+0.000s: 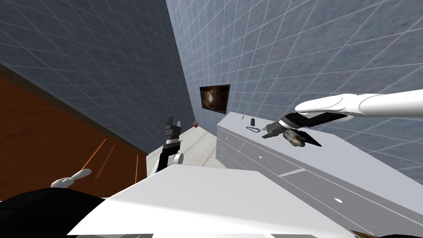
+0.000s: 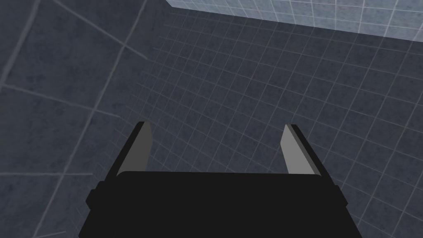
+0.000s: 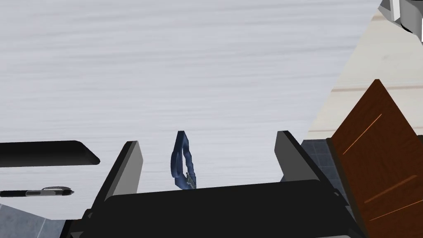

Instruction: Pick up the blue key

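Observation:
The blue key (image 3: 181, 161) lies on the white dresser top (image 3: 206, 62), a loop of dark blue with a small tag. My right gripper (image 3: 207, 138) is open and hangs just over it; the key sits between the fingers, closer to one blade (image 3: 129, 167) than the other. From the head, the key (image 1: 253, 129) shows near the dresser's far end, with the right gripper (image 1: 267, 133) right beside it. My left gripper (image 1: 173, 123) points upward in front of my chest, away from the dresser, and its fingers (image 2: 142, 144) stand open and empty.
A flat black object (image 3: 45, 153) and a pen (image 3: 39, 192) lie on the dresser beyond the key. A mottled grey-brown lump (image 1: 295, 138) sits under my right wrist. The dresser front (image 1: 264, 159) has drawers. A brown wooden panel (image 1: 41, 140) stands at left, a red object (image 1: 195, 124) on the floor.

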`<state>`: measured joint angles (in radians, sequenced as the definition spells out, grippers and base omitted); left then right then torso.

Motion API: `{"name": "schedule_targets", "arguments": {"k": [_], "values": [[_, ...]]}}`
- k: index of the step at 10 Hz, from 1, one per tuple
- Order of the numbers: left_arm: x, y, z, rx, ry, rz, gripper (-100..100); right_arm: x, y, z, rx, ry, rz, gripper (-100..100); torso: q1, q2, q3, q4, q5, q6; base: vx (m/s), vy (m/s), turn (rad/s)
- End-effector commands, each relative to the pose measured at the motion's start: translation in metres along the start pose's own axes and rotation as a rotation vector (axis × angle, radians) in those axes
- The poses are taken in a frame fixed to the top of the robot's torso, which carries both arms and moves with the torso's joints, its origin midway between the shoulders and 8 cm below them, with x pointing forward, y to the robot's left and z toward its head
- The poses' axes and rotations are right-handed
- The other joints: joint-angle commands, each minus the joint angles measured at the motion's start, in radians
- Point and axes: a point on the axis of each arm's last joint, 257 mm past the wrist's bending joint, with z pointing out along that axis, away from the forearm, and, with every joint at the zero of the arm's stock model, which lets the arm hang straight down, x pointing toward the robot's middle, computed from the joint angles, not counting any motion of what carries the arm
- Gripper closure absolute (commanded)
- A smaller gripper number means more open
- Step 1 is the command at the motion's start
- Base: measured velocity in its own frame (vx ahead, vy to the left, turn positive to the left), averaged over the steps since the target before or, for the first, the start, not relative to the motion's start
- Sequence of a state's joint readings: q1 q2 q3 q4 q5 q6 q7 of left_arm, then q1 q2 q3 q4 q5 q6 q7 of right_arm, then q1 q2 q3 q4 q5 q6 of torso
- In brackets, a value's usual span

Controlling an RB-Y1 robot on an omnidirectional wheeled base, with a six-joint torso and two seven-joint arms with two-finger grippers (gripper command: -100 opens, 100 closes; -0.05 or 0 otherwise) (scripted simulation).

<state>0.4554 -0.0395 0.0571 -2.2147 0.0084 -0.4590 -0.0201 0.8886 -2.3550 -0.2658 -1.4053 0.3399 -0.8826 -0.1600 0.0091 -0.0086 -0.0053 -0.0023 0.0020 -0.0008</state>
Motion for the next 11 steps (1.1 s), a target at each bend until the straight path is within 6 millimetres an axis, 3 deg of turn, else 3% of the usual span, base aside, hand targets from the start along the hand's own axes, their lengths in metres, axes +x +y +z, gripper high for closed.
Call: {"name": "schedule_targets", "arguments": {"k": [1,6,7,8,10,11], "values": [[0.0,0.0,0.0,0.0,0.0,0.0,0,0.004,-0.005,0.001,0.007,0.052,-0.017,-100,0.0,0.0,0.0,0.0,0.0,0.0,0.076,0.093,-0.009],[0.0,0.0,0.0,0.0,0.0,0.0,0,0.016,-0.015,0.004,0.015,0.143,-0.046,-100,-0.001,0.001,0.001,0.0,-0.001,0.0,0.094,0.106,-0.016],[0.0,0.0,0.0,0.0,0.0,0.0,0,0.016,-0.015,0.004,0.015,0.146,-0.046,0,-0.005,0.004,0.002,0.001,-0.001,0.0,0.008,0.01,0.002],[0.0,0.0,0.0,0.0,0.0,0.0,0,0.028,-0.014,0.012,0.019,0.144,-0.037,-100,-0.008,0.007,0.004,0.002,-0.002,0.001,0.015,0.019,0.078],[0.0,0.0,0.0,0.0,0.0,0.0,0,0.04,-0.013,0.019,0.024,0.144,-0.027,-100,-0.009,0.008,0.005,0.002,-0.003,0.001,0.012,0.02,0.063],[0.0,0.0,0.0,0.0,0.0,0.0,0,0.036,-0.012,0.016,0.021,0.144,-0.03,-100,-0.009,0.008,0.005,0.002,-0.003,0.001,0.006,0.008,0.007]]}}
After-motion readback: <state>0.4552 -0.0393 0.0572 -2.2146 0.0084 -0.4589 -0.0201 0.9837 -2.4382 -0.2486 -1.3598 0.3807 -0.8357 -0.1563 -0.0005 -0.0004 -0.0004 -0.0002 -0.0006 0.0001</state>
